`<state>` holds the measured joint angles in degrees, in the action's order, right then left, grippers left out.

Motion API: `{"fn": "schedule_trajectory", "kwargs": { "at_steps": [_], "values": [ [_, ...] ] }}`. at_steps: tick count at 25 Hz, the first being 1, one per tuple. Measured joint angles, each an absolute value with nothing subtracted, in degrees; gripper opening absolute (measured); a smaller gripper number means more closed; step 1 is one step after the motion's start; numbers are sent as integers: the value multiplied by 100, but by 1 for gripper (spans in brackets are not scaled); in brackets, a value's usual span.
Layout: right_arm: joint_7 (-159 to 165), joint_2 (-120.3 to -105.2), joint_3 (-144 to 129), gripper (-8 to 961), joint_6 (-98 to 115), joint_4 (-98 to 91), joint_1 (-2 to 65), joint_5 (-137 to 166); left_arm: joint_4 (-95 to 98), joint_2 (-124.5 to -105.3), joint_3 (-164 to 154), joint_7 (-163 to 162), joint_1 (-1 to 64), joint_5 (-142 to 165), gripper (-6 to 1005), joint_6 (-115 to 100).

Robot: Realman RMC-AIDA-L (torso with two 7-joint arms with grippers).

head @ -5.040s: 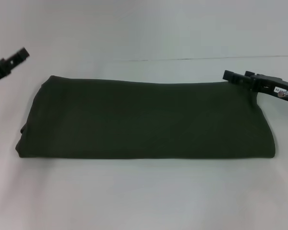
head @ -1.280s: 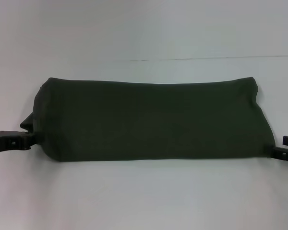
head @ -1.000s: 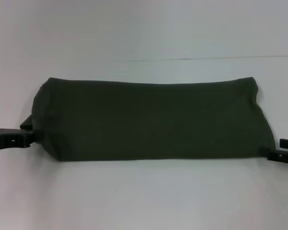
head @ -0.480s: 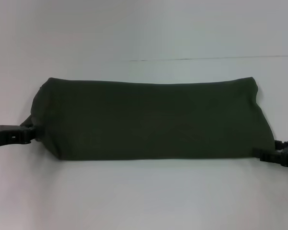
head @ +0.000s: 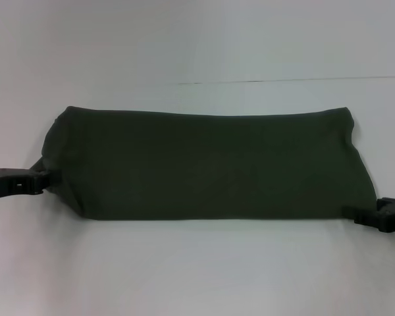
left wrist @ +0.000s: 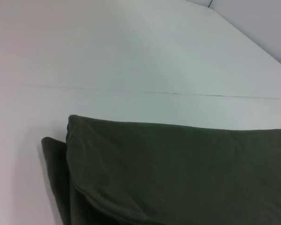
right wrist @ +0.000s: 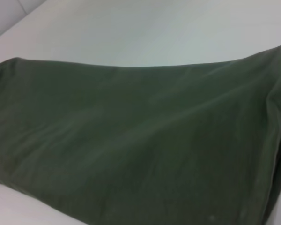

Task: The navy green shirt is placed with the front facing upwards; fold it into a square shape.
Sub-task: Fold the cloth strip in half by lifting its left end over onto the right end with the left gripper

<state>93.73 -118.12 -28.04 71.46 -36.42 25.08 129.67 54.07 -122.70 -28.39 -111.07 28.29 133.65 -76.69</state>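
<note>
Head view shows you both low on the tabletop (head: 197,276): left hand (head: 41,182) and right hand (head: 357,214) touching the folded navy green shirt (head: 207,164) at its near corners; whether either pinches cloth, you cannot tell.

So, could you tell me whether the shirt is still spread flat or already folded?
Folded: the navy green shirt lies as a long band, no sleeves, neck or lettering showing; the left wrist view shows stacked layers at its end. Not yet a square.

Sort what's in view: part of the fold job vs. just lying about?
In the job:
- dark olive-green cotton shirt, folded into a long band
- left gripper, at the band's left end
- right gripper, at its right near corner

Lying about:
- nothing loose; only the white table
</note>
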Motion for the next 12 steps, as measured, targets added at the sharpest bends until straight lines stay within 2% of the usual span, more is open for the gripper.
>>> {"fn": "schedule_trajectory", "kwargs": {
  "at_steps": [7, 12],
  "values": [
    [9378, -11857, -2785, 496, 7121, -3664, 2514, 13015, 5397, -12269, -2839, -11099, 2838, 13365, 13, -7663],
    [9335, -11862, -2756, 247, 7121, -3694, 2499, 12993, 5396, -12270, -2831, -11025, 2802, 13367, 13, -7665]
  ]
}}
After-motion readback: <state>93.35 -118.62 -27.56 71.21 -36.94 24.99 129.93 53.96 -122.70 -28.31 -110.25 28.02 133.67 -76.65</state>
